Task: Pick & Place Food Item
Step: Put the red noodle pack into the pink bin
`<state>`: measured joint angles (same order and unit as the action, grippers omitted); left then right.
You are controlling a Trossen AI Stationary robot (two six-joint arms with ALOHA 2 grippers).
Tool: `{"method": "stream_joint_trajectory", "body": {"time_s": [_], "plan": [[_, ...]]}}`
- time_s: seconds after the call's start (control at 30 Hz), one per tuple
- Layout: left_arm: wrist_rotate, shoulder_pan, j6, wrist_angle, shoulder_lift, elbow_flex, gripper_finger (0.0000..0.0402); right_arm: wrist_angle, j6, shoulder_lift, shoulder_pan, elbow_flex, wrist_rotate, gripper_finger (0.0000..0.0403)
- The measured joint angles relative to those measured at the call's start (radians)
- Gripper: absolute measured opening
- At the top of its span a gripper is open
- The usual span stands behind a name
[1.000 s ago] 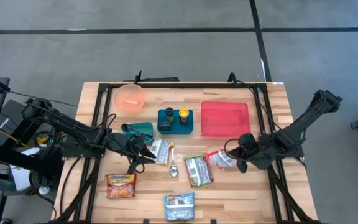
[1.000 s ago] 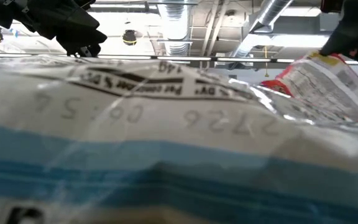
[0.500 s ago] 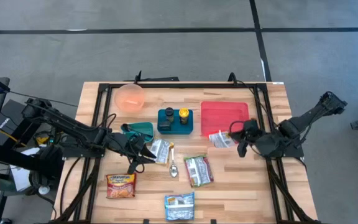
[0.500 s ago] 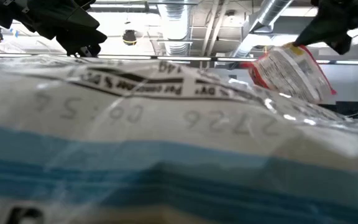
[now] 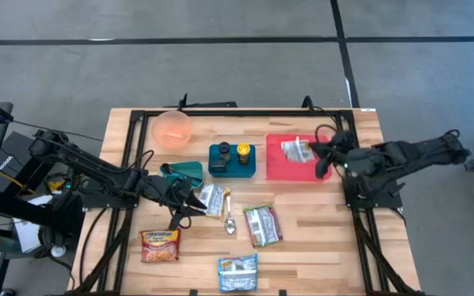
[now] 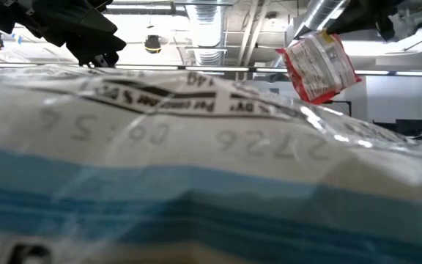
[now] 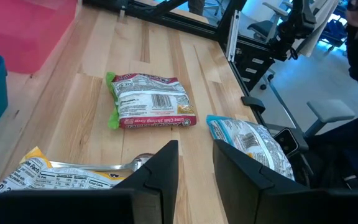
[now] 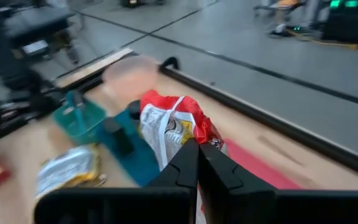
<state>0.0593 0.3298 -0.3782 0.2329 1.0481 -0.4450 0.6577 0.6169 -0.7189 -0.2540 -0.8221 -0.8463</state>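
A red and white food packet (image 5: 295, 150) hangs over the red tray (image 5: 286, 168) at the back right. It also shows in the low view (image 6: 317, 64) and the right wrist view (image 8: 169, 124). My right gripper (image 5: 321, 156) is shut on it. My left gripper (image 5: 189, 205) is open and empty at the table's left middle, beside a silver packet (image 5: 214, 200). In the left wrist view its fingers (image 7: 166, 171) stand a little apart over bare wood. My right gripper pinches one end of the red and white packet (image 8: 188, 142) between its two fingers. The fingers come from the table's right side. The packet is lifted clear above the red tray and hangs tilted from the fingers (image 6: 327, 37).
On the table are an orange bowl (image 5: 172, 129), a teal bin (image 5: 184, 172), a blue holder with bottles (image 5: 231, 159), a spoon (image 5: 229, 222), a green packet (image 5: 262, 224), a yellow-red packet (image 5: 160, 244) and a blue packet (image 5: 238, 272). The blue packet fills most of the low view (image 6: 196, 183).
My right gripper has gone up and toward the table's far edge, still shut on the red and white packet. It has carried the packet from the wood near the tray's near side to above the red tray.
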Motion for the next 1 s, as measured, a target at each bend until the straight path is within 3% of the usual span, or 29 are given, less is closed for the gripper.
{"method": "stream_joint_trajectory", "body": {"time_s": [0.23, 0.57, 0.83, 1.0], "plan": [[0.0, 0.0, 0.0, 0.0, 0.0, 0.0, 0.0095, 0.161, 0.048, 0.0, 0.174, -0.037, 0.025, 0.0], [0.0, 0.0, 0.0, 0.0, 0.0, 0.0, 0.0095, 0.246, 0.104, -0.019, 0.416, -0.052, 0.22, 0.0], [0.0, 0.0, 0.0, 0.0, 0.0, 0.0, 0.0095, 0.37, 0.199, -0.093, 0.551, -0.052, 0.353, 0.0], [0.0, 0.0, 0.0, 0.0, 0.0, 0.0, 0.0095, 0.42, 0.22, -0.15, 0.593, -0.052, 0.385, 0.0]]}}
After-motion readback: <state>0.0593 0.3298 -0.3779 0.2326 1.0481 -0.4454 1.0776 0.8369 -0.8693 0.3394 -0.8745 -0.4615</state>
